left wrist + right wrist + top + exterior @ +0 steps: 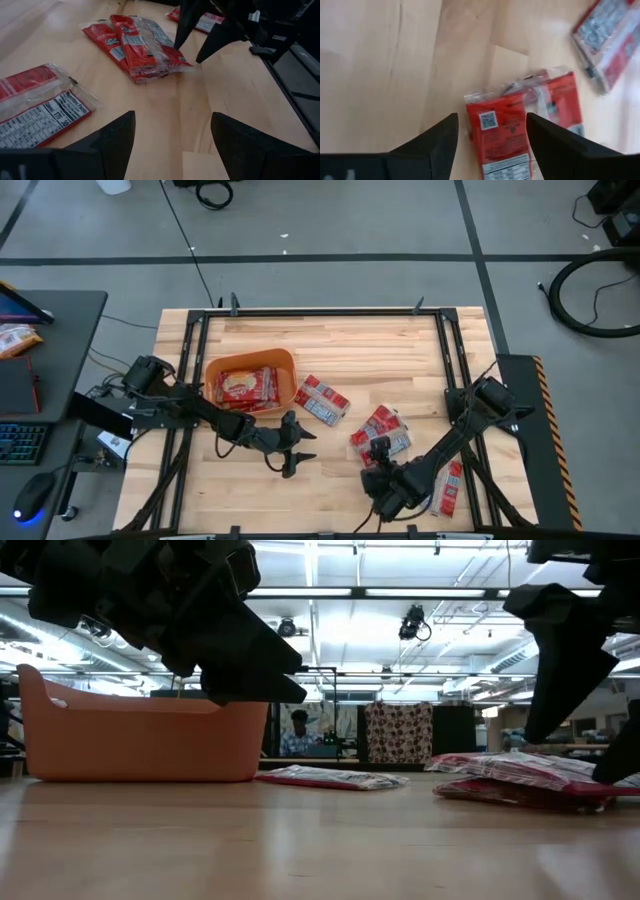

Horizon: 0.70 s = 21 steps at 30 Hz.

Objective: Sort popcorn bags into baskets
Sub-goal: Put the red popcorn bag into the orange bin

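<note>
Several popcorn bags (380, 432) lie in a loose cluster on the table (340, 345) just ahead of my right gripper (490, 145), whose fingers stand apart with nothing between them; I see a red packet directly past its tips. More bags (322, 400) sit beside the orange basket (285, 362), which holds others. My left gripper (293, 452) hovers spread and empty between basket and cluster.

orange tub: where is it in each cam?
High: orange tub, left of centre, packets inside.
Low: far left, on the table.
Left wrist: not in it.
Right wrist: not in it.
Shared landmark: the packet lying just right of the tub.
</note>
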Each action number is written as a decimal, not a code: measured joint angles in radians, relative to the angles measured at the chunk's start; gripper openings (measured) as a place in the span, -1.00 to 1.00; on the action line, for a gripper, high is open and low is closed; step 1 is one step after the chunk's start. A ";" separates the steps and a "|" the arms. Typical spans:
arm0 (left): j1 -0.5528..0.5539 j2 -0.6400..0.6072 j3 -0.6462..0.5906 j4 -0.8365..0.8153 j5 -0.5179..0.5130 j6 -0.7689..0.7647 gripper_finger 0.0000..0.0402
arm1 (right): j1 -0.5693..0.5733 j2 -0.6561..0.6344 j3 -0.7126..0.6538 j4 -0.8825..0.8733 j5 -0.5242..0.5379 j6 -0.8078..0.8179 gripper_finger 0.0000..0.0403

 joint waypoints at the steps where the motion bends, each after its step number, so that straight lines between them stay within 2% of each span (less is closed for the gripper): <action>1: 0.000 0.000 0.000 -0.002 0.000 0.000 0.31 | 0.005 0.006 0.000 0.006 0.017 0.000 0.18; 15: 0.000 -0.001 0.000 -0.025 0.008 -0.001 0.31 | 0.013 0.079 -0.002 0.060 0.139 0.011 0.17; 21: -0.006 -0.001 0.000 -0.032 0.014 -0.001 0.31 | 0.002 0.086 -0.020 0.058 0.143 0.031 0.01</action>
